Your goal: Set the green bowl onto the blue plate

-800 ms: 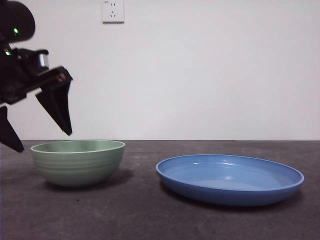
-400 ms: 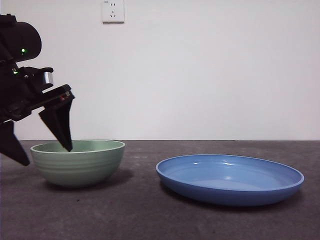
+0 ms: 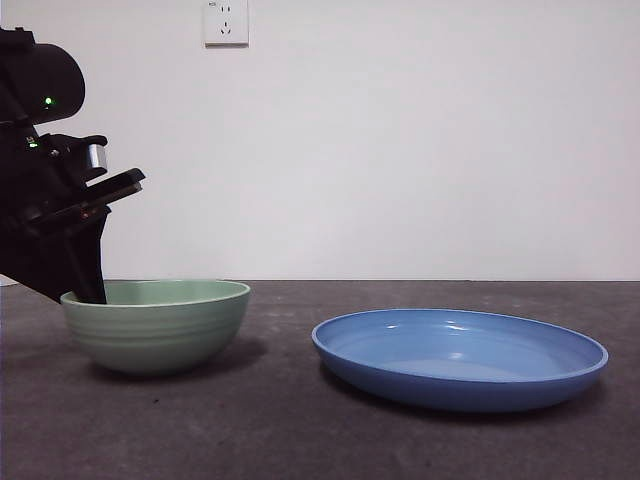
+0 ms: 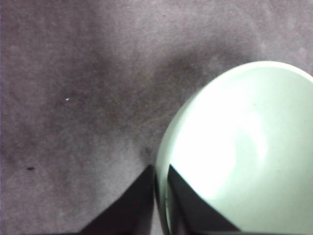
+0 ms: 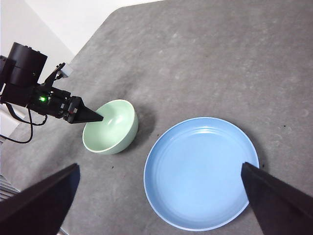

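The left gripper [image 3: 80,290] has come down onto the left edge of the green bowl [image 3: 157,325]. A second ago its two black jaws hung spread above and to the left of the bowl; half a second ago one tip had dipped to the rim while the other stood outside on the left. Now the jaws have drawn together on the rim. The left wrist view shows the left gripper [image 4: 160,186] with one jaw outside the wall and one inside, only a thin strip of the bowl's [image 4: 239,147] pale edge between them, so it is pinched on the rim.

The bowl itself has not shifted. It sits upright on the dark grey table [image 3: 300,440], at the left of the front view, well apart from the blue plate [image 3: 460,358], which lies flat to its right and is also unmoved.

The right gripper [image 5: 161,196] hangs high above the table, jaws spread wide and holding nothing. From there the plate [image 5: 199,171] shows directly below, the bowl [image 5: 110,126] beside it without touching, and the left arm's gripper [image 5: 90,117] at the bowl's rim on the side away from the plate.

A white wall socket [image 3: 226,22] sits on the far wall.
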